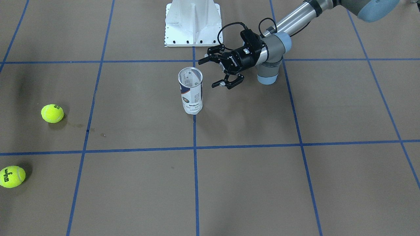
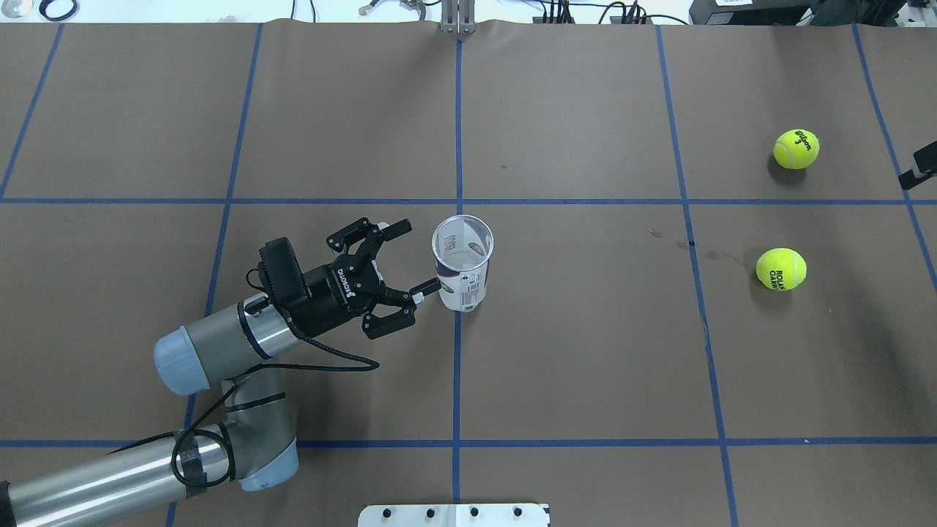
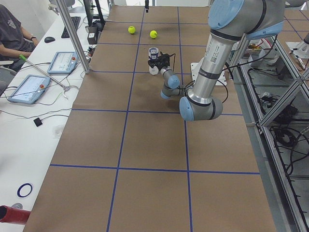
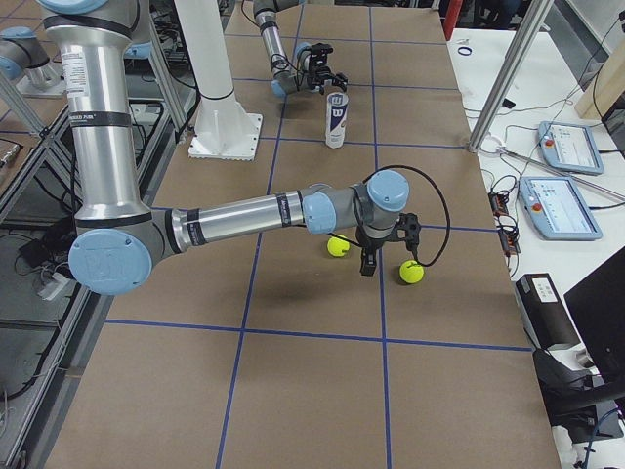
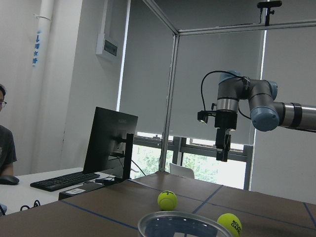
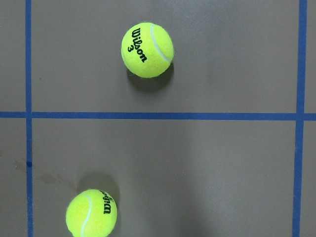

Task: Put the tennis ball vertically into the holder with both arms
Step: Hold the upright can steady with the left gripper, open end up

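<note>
Our left tool [image 2: 417, 258] gapes just beside the upright holder [image 2: 463, 267]. We judge it light, thin-walled, slippery: clasp mid-body, gently. Far from the holder, the right tool [image 5: 222, 148] hangs over two tennis balls [image 2: 781, 268]; its jaws are open.

left pincer [image 2: 413, 258] spread wide, held level and raised; right pincer [image 5: 222, 157] points straight down, raised.

Overhead, the right gripper [image 2: 921, 165] is only a black sliver at the right edge, and I can't tell from that view how its jaws stand. The left wrist camera cuts the holder [image 5: 178, 224] off just below its rim. It also cuts off the seated operator [image 5: 6, 143] at its left edge.
</note>
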Controlling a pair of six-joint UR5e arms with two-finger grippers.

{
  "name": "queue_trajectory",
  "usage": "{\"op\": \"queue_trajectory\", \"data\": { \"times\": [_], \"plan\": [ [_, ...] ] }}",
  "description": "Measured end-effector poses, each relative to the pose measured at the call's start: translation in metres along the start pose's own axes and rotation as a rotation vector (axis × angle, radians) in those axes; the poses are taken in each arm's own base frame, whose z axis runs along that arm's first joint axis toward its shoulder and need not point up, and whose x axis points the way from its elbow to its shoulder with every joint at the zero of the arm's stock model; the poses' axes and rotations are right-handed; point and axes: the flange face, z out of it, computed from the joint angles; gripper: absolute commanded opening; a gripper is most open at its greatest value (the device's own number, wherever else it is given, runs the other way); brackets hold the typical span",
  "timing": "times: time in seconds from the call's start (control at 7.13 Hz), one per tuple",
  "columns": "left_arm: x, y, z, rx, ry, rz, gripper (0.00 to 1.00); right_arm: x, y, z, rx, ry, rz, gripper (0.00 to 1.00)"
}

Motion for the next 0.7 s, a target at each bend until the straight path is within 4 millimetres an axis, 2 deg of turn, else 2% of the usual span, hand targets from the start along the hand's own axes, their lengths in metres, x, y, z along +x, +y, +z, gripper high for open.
{"op": "queue_trajectory", "data": {
  "times": [0.28, 0.7],
  "plan": [
    [0.007, -0.005, 0.009, -0.038, 0.009, 0.004, 0.99, -0.001, 0.0, 0.0, -0.001, -0.001, -0.001, 0.99],
    [0.012, -0.001, 0.015, -0.085, 0.003, 0.013, 1.0, -0.001, 0.0, 0.001, -0.002, -0.003, -0.002, 0.99]
  ]
}}
